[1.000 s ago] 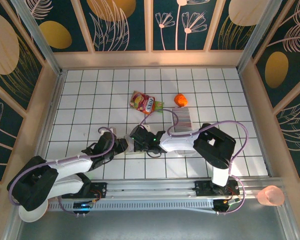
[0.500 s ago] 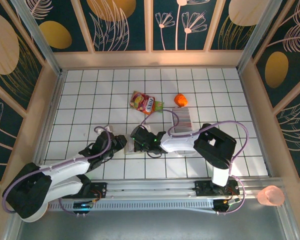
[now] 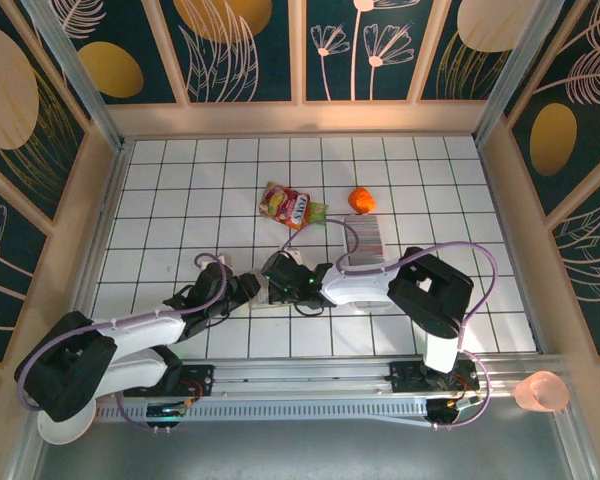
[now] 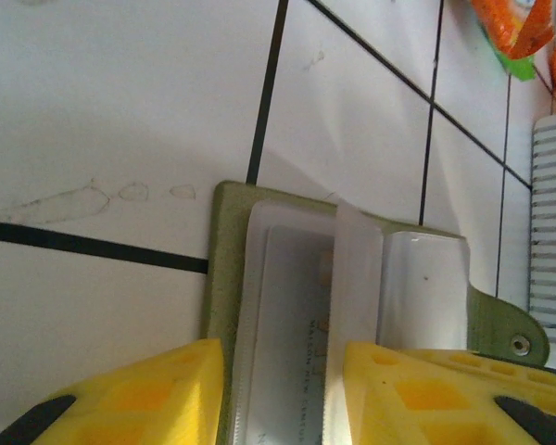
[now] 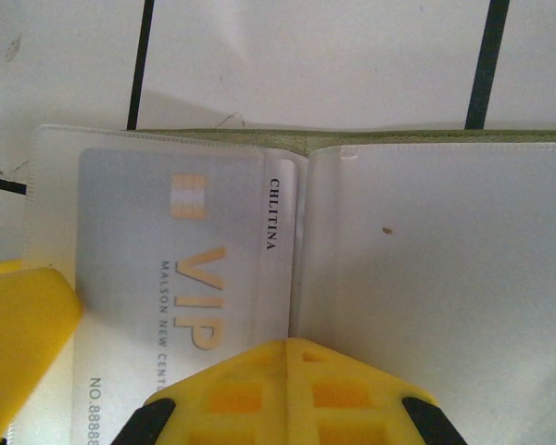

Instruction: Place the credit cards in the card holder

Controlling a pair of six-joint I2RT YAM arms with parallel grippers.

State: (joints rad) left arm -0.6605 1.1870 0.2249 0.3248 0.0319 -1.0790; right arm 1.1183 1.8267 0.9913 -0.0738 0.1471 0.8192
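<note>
Your right pincer: jaws closed together, tips down on the fold of the card holder, between two clear sleeves. Nothing visibly caught between them.

Your left pincer: part-way apart, straddling a sleeve at one end of the holder. No bite on it that you can make out.

The holder lies open and flat on the tabletop, just beyond both arm bases. One VIP card sits inside the sleeve beside the fold.

A white slatted rack sits farther out, past the right forearm and apart from the holder.

Judgement: the cards look light, stiff and slick, so pinch one across its faces near a short edge. The sleeves look limp, with mouths likely to close. The holder looks light and likely to skid, so keep it pinned while you feed.
</note>
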